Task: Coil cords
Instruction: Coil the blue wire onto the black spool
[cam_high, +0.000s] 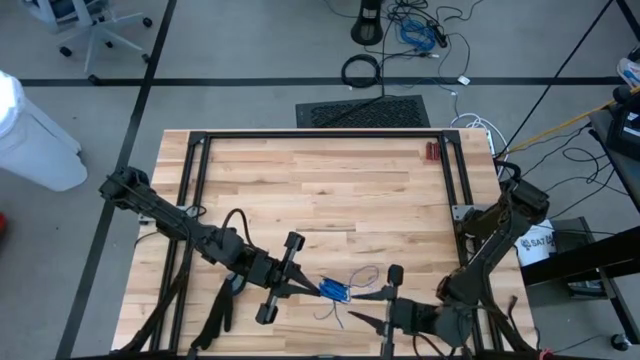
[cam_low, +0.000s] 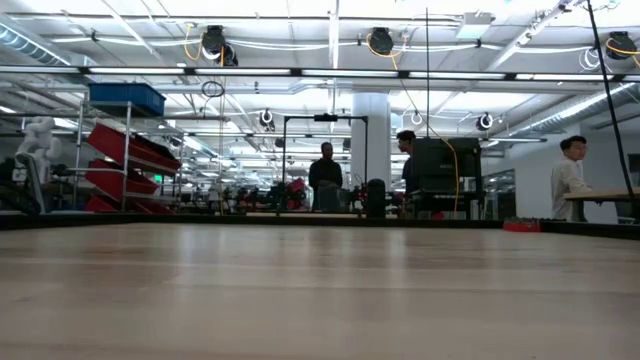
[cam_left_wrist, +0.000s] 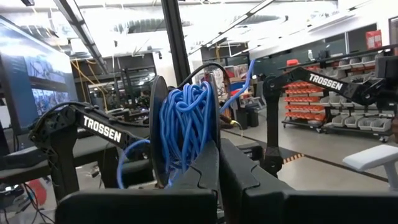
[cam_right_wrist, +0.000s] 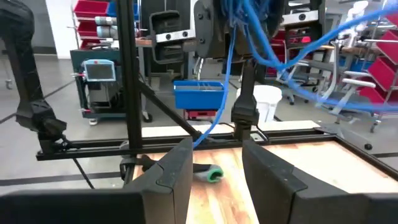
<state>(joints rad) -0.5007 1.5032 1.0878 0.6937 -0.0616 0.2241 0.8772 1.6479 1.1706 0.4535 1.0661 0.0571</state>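
Blue cord part-wound, coil clenched in left hand; right hand released beside it must, by judgement, gather the loose tail.

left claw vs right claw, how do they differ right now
The left claw is shut, pinching the blue cord wound on a dark spool; the right claw stands open and holds nothing. The left claw is at the cord bundle; the right claw sits just beside it. Both hover over the table's near edge.
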